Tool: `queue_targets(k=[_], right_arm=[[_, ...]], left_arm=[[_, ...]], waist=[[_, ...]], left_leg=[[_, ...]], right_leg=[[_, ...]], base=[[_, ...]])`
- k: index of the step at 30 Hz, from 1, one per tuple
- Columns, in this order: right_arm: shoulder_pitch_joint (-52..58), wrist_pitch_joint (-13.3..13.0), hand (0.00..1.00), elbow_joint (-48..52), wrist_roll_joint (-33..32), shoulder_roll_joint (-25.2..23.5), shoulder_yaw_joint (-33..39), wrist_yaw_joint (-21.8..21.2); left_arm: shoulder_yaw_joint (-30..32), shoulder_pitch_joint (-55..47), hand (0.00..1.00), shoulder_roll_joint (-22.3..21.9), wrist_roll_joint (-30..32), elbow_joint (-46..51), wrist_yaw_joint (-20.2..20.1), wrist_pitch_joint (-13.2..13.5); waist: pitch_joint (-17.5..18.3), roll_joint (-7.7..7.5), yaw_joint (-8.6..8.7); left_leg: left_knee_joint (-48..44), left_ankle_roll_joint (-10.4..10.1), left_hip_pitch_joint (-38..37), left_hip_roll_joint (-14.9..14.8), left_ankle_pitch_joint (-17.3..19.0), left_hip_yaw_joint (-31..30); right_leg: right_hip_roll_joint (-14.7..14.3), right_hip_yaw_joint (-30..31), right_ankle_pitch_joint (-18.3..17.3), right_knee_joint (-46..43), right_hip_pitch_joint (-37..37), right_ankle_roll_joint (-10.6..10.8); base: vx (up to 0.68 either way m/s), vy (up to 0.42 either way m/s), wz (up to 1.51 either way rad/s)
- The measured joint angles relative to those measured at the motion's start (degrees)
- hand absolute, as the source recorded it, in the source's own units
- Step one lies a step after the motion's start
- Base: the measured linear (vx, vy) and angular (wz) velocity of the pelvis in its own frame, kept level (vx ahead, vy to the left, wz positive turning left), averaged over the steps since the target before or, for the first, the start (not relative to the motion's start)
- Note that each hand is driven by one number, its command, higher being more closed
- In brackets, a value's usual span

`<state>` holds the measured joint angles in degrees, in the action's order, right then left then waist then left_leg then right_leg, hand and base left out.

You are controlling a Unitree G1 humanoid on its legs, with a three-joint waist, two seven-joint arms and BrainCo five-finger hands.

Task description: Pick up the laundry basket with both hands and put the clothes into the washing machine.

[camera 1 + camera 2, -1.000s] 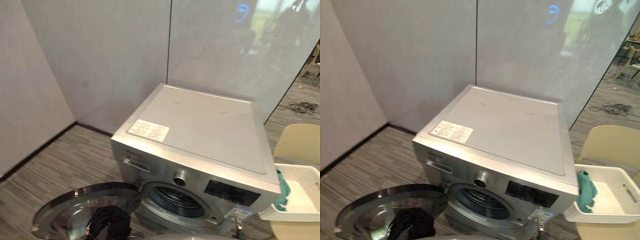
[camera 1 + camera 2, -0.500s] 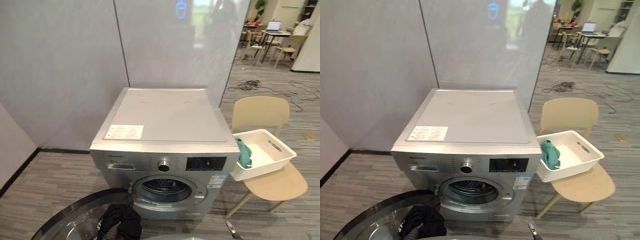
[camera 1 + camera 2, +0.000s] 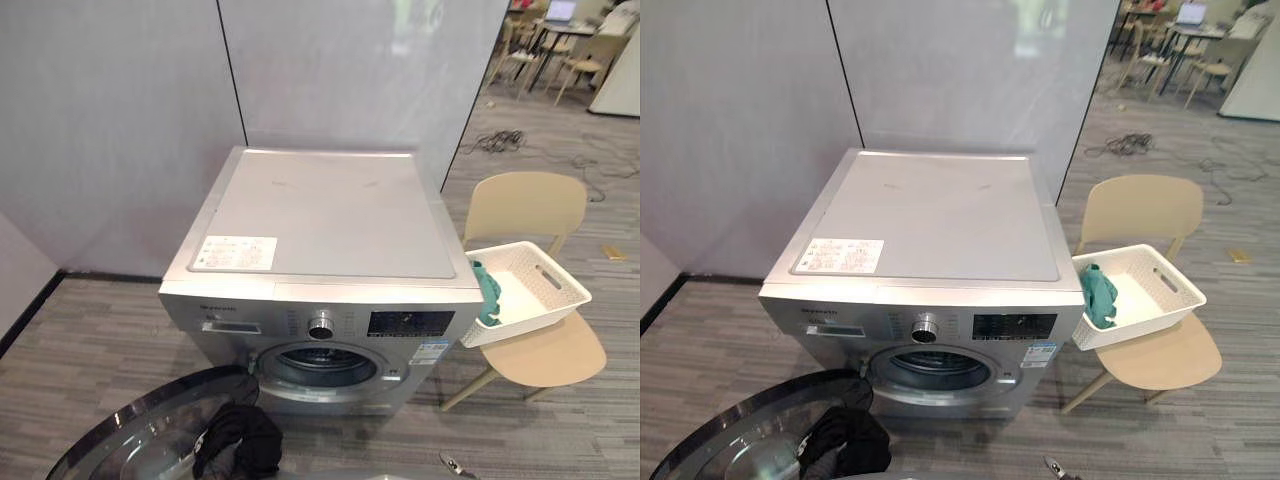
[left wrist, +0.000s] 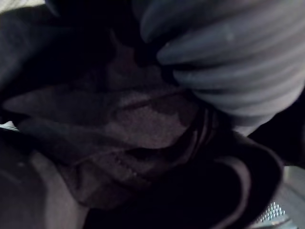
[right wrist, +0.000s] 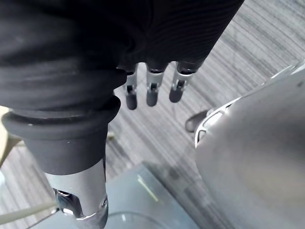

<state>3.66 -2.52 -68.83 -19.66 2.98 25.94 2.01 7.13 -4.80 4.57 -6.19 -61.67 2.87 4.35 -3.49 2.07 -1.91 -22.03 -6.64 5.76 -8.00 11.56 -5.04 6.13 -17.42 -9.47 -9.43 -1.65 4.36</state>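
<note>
Grey matt wall panels (image 3: 120, 120) stand behind, split by a thin dark seam (image 3: 232, 70). The glossy panel (image 3: 350, 70) to the right of the seam carries a pale reflection of light near its top. A dark skirting strip (image 3: 30, 312) runs along the foot of the left wall. The floor (image 3: 90, 350) is grey with fine stripes. A beige chair (image 3: 525, 205) on slim legs stands at the right. Beyond it loose cables (image 3: 505, 140) lie on the floor, and farther back, in brighter light, are more chairs (image 3: 1200, 65) round a table.
</note>
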Motion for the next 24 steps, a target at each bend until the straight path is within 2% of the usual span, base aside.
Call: queue_targets(k=[2,3,4,5,6,7,8,10,11,13,15,16,20,21,22,24], right_arm=[[-1.77,-0.51,0.00,0.06,0.02,0.60,-0.03,0.16],[-2.69,-0.97,0.00,0.07,0.02,1.43,-0.58,0.39],[-3.92,-1.07,0.00,0.53,0.00,1.98,-2.16,0.61],[-4.32,-1.13,0.00,1.16,-0.02,2.01,-3.09,0.64],[-4.82,-1.27,0.00,4.06,-0.01,2.02,-6.25,0.82],[-5.75,-1.39,0.00,5.42,-0.03,2.00,-7.56,0.87],[-7.44,-1.64,0.00,7.81,-0.04,1.82,-10.36,1.20],[-9.93,-2.20,0.00,12.28,-0.42,1.22,-14.13,1.44],[-10.91,-2.86,0.00,14.33,-0.72,0.75,-15.35,1.58],[-12.84,-3.43,0.00,16.52,-2.05,0.12,-17.07,1.70],[-13.65,-3.68,0.00,18.73,-4.46,0.18,-17.99,1.88],[-14.46,-4.31,0.00,20.25,-5.10,-0.30,-18.12,2.04],[-17.06,-5.22,0.00,22.75,-6.96,-0.21,-18.76,3.25],[-17.43,-5.64,0.00,23.12,-7.37,-0.11,-18.86,3.33],[-17.50,-6.15,0.00,23.23,-7.57,-0.04,-18.85,3.66],[-18.14,-6.25,0.00,24.30,-8.04,-0.06,-18.85,4.36]], left_arm=[[-6.02,-0.22,1.00,-0.06,0.02,6.06,0.04,0.03],[-11.05,-1.26,1.00,0.08,-0.03,11.93,-0.17,0.11],[-15.42,-2.52,1.00,0.04,-0.58,17.67,-0.48,0.20],[-17.11,-3.14,1.00,0.05,-0.99,20.62,-0.82,0.25],[-20.69,-4.03,1.00,0.07,-1.80,27.57,-1.93,0.41],[-21.87,-4.08,1.00,0.04,-2.19,30.18,-2.34,0.48],[-24.22,-3.51,1.00,0.40,-2.49,35.34,-3.19,0.66],[-28.50,-1.35,1.00,0.87,-4.17,43.12,-4.17,0.97],[-32.02,0.83,1.00,1.49,-5.56,47.17,-4.29,1.26],[-37.32,5.91,1.00,1.19,-6.59,50.07,-4.82,1.39],[-42.96,10.81,1.00,-0.15,-6.83,50.62,-5.48,1.32],[-45.41,13.73,1.00,-0.77,-7.21,50.59,-5.52,1.21],[-48.21,18.75,1.00,-2.77,-8.43,49.93,-4.80,0.46],[-48.02,20.66,1.00,-3.61,-8.41,48.59,-3.77,0.43],[-47.19,23.60,1.00,-4.68,-8.12,45.97,-2.28,0.39],[-42.85,28.26,1.00,-6.32,-7.44,41.62,-0.77,0.18]], waist=[[-3.07,0.53,-0.30],[-4.47,1.78,-0.54],[-4.97,2.05,-0.60],[-5.33,2.05,-0.56],[-6.44,2.46,-0.54],[-7.66,1.85,-0.59],[-9.81,1.90,-0.74],[-12.72,0.81,-0.56],[-14.02,0.12,-0.58],[-16.84,0.16,-0.67],[-18.16,-0.03,-0.59],[-19.65,-1.02,-0.65],[-21.11,-2.05,-0.88],[-21.17,-2.07,-1.50],[-21.19,-2.11,-2.25],[-21.51,-2.70,-2.04]], left_leg=[[-6.67,0.01,2.97,0.46,-0.06,-1.85],[-9.50,-0.22,5.03,1.25,-0.20,-3.96],[-10.08,-1.22,6.53,2.41,-0.81,-5.00],[-9.90,-1.59,6.84,2.79,-1.02,-5.06],[-9.85,-1.62,7.98,2.86,-1.02,-4.47],[-10.04,-1.61,8.35,2.69,-1.01,-3.84],[-11.23,-1.61,9.52,2.12,-0.96,-1.90],[-16.83,-1.13,14.89,1.85,-0.35,-1.24],[-20.98,-1.34,18.62,1.51,1.67,-1.18],[-26.85,-1.10,23.37,0.63,5.96,-1.83],[-29.40,-1.53,27.36,-0.01,11.68,-2.06],[-31.75,-1.97,30.11,0.13,13.04,-1.81],[-36.82,-1.32,38.03,-0.25,13.73,-1.82],[-37.67,-1.33,39.98,-0.96,13.71,-1.69],[-38.66,-1.34,41.76,-1.63,13.71,-1.61],[-39.83,-1.40,44.49,-2.16,13.68,-1.49]], right_leg=[[0.05,0.38,-0.94,-2.56,0.58,-0.36],[0.48,0.93,-2.04,-5.47,2.53,-0.62],[1.68,1.89,-2.79,-9.13,5.45,-0.59],[2.21,2.46,-3.20,-11.01,7.07,-0.73],[2.58,4.39,-3.59,-15.25,11.10,-1.18],[2.66,5.19,-3.77,-16.90,12.59,-1.49],[2.65,6.94,-4.15,-20.77,15.82,-1.91],[2.77,8.51,-5.43,-27.57,22.25,-2.47],[2.78,9.11,-8.46,-30.76,25.48,-2.56],[2.85,9.36,-11.51,-37.73,30.68,-2.77],[3.00,9.48,-13.52,-44.06,36.68,-2.72],[3.08,9.91,-14.17,-47.29,40.09,-2.42],[2.51,11.18,-13.93,-51.01,48.07,-2.17],[1.81,11.41,-13.24,-51.23,50.09,-2.46],[1.04,11.57,-12.72,-51.51,51.98,-2.68],[0.26,12.28,-12.06,-52.19,55.01,-2.78]], base=[[-0.03,-0.023,0.00],[-0.06,-0.002,-0.15],[-0.04,0.009,-0.19],[0.00,-0.012,-0.32],[-0.01,-0.017,-0.35],[-0.07,-0.018,-0.55],[-0.14,-0.008,-0.46],[-0.19,-0.018,-0.29],[-0.21,-0.006,-0.08],[-0.23,0.007,0.02],[-0.19,0.003,0.08],[-0.26,0.004,-0.06],[-0.16,0.017,-0.13],[-0.08,0.012,-0.30],[-0.08,0.008,-0.32],[-0.07,0.008,-0.31]])
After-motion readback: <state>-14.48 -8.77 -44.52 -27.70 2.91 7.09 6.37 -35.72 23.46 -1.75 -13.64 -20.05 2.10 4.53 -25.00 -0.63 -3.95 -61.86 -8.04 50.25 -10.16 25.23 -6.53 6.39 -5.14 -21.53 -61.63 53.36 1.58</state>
